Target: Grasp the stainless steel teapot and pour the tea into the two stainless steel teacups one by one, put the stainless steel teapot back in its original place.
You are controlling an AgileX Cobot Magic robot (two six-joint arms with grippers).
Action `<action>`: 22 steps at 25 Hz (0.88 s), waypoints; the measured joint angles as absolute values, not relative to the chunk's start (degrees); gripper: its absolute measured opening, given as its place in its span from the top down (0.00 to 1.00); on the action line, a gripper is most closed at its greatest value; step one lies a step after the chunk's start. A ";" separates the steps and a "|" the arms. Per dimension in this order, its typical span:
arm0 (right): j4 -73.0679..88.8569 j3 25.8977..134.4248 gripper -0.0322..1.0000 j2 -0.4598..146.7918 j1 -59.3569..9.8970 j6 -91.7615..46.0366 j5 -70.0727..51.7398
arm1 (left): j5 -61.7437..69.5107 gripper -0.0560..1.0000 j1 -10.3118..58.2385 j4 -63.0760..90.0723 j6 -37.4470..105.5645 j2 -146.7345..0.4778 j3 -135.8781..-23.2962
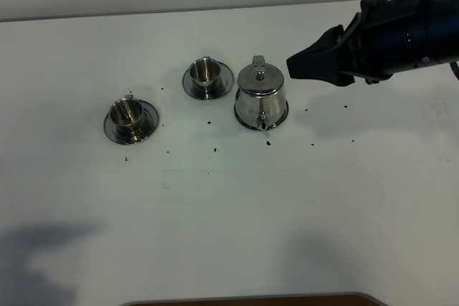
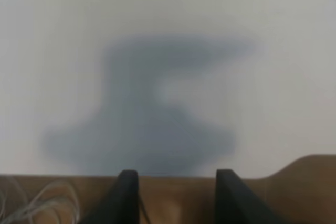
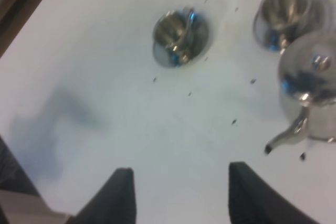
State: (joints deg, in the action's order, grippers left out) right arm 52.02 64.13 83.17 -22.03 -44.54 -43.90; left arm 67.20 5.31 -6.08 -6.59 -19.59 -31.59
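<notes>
The shiny squat steel teapot (image 1: pixel 261 98) is left untouched on the white desk (image 1: pixel 229 213) by two small steel teacups (image 1: pixel 131 116) (image 1: pixel 206 73), black right fingers (image 1: pixel 315 59) held spread and empty near its handle for grasping, left fingers (image 2: pixel 126 195) spread, idle.

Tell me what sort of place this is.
Probably a robot test bench, not a kitchen: a plain white table, a steel teapot and two small cups on saucers, and a black end effector hovering beside the teapot.

teapot (image 1: pixel 261 98): shiny steel, lid on, upright on bench (image 1: pixel 229 220), spout toward near edge
left teacup (image 1: pixel 128 115): upright on left saucer (image 1: pixel 148 117), well apart from teapot
far teacup (image 1: pixel 206 72): upright on far saucer (image 1: pixel 225 80), just beside teapot
</notes>
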 joint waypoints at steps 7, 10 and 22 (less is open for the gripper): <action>50.30 65.78 0.57 83.17 -22.03 -43.69 -43.67 | 61.99 0.57 5.31 -4.81 -6.33 -9.91 -27.72; 50.24 65.78 0.57 83.17 -22.03 -43.64 -43.45 | 60.71 0.57 5.31 -3.15 -4.38 -8.44 -26.70; 50.01 68.18 0.57 83.17 -22.03 -43.46 -40.53 | 60.71 0.57 5.31 -0.50 -0.58 -7.99 -26.14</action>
State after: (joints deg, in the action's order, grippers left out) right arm 50.01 68.18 83.17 -22.03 -43.46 -40.53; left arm 60.71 5.31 -0.50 -0.58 -7.99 -26.14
